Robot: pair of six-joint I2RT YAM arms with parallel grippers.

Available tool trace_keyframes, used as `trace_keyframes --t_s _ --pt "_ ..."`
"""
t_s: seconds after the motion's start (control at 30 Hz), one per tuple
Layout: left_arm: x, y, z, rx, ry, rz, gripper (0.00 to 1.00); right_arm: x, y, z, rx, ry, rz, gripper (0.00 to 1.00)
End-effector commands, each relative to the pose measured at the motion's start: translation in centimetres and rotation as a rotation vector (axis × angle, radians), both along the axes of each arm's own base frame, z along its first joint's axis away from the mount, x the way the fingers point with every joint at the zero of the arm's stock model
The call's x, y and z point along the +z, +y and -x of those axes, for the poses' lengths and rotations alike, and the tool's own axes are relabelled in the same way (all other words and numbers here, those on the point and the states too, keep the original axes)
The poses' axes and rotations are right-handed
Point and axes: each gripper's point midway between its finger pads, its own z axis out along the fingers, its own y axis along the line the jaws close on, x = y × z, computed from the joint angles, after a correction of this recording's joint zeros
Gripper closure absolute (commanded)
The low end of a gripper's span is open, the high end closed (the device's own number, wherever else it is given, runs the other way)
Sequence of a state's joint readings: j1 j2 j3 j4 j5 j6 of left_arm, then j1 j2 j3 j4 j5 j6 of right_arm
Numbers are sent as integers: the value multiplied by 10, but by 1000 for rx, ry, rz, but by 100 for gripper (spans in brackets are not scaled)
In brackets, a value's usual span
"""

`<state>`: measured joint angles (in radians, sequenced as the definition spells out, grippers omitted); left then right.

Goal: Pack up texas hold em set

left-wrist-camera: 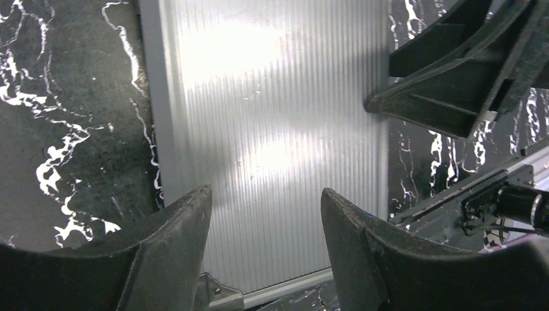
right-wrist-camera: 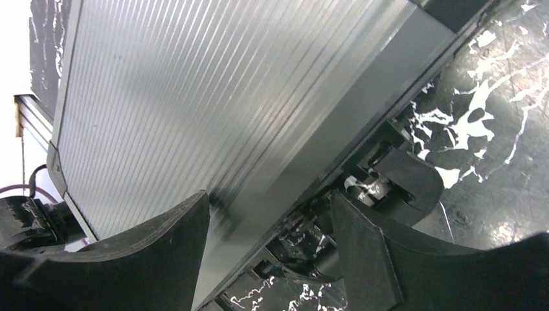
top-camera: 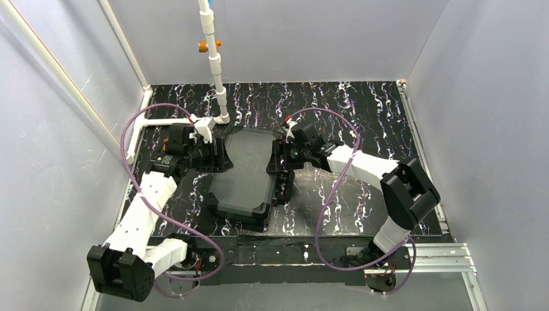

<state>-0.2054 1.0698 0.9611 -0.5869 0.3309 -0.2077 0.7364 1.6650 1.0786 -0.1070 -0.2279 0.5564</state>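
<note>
Our left gripper hangs with its two dark fingers spread over the left long edge of the ribbed lid, nothing between them, so we read it as open. Our right gripper has its fingers apart astride the opposite long edge, one over the lid and one by the side wall; we cannot tell whether they pinch it. Between the two lies the black rectangular hard case with the ribbed lid, shut and flat, slightly skewed, near the middle of the table. From the left wrist we see the right gripper touching the lid's right edge. The case rests on a black tabletop veined with white marbling. Purple cables loop from each arm. A metal rail runs along the near edge. Pale lavender-grey walls enclose three sides, and a white jointed pipe stands up at the back.
</note>
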Motion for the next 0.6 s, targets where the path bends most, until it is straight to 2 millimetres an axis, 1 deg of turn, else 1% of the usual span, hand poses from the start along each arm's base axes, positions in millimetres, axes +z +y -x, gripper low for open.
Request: trace_keyframes --t_s 0.0,0.2,0.33,0.43,0.57 --pt "16 -17 9 -90 -66 64 40 -2 -25 9 13 -30 134 22" --pt "21 -43 19 -181 -60 94 44 26 -44 7 -27 -108 167 9" --pt "23 -60 25 -223 -48 88 49 39 -68 9 -81 -156 205 8" --pt "24 -72 29 -259 -46 78 53 39 -91 14 -128 -171 238 9" --pt "17 -90 37 -301 -25 45 59 39 -117 24 -190 -177 252 10"
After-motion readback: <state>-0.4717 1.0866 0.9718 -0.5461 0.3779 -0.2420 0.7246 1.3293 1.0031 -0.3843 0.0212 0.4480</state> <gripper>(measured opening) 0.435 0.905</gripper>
